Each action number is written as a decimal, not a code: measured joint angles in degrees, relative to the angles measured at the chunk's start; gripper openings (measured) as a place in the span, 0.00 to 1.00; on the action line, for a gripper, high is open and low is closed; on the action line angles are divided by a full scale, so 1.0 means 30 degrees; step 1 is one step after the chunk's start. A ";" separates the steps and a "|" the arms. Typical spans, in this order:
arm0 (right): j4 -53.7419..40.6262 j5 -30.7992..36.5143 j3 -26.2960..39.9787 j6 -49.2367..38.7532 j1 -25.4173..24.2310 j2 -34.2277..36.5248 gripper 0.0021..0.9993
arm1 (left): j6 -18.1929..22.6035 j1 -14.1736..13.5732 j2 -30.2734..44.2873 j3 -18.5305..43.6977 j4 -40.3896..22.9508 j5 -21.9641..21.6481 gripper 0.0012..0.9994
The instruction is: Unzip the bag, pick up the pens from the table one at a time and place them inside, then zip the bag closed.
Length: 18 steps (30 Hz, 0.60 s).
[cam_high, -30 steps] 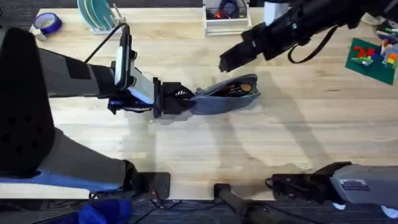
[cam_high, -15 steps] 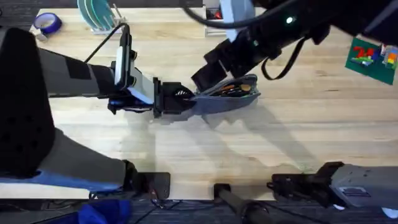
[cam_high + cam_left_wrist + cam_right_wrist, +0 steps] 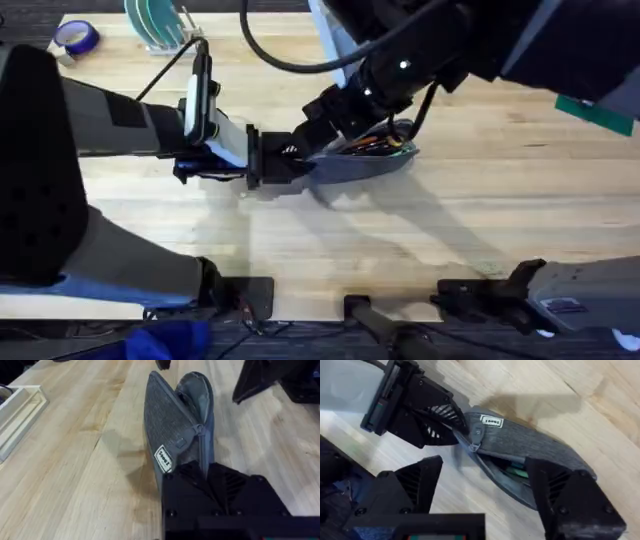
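Right gripper (image 3: 485, 485) has swung down from beyond the bag (image 3: 365, 155) to hover over its zipper end, fingers spread for the pull. Left gripper (image 3: 200, 472) pinches that end, anchoring the bag on the table (image 3: 480, 190) between both

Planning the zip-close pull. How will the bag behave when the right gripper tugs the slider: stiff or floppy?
Probably floppy: the bag is soft grey fabric, its open mouth sagging unevenly. It should stay put, since the left gripper clamps its end. Pens inside may bulge the opening.
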 joint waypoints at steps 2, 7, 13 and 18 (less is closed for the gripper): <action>0.0032 0.0030 0.0000 0.0109 0.0090 0.0130 1.00 | 0.0001 0.0000 0.0000 0.0000 -0.0007 0.0000 0.04; 0.0421 0.0040 0.0000 0.0195 0.0183 0.0684 1.00 | 0.0001 0.0000 0.0000 0.0000 -0.0007 0.0000 0.04; 0.0575 0.0045 0.0000 0.0203 0.0195 0.0901 1.00 | -0.0007 0.0000 0.0000 0.0000 -0.0038 0.0001 0.15; 0.0574 0.0045 0.0000 0.0203 0.0195 0.0901 1.00 | -0.0008 0.0000 0.0000 0.0000 -0.0060 -0.0007 0.54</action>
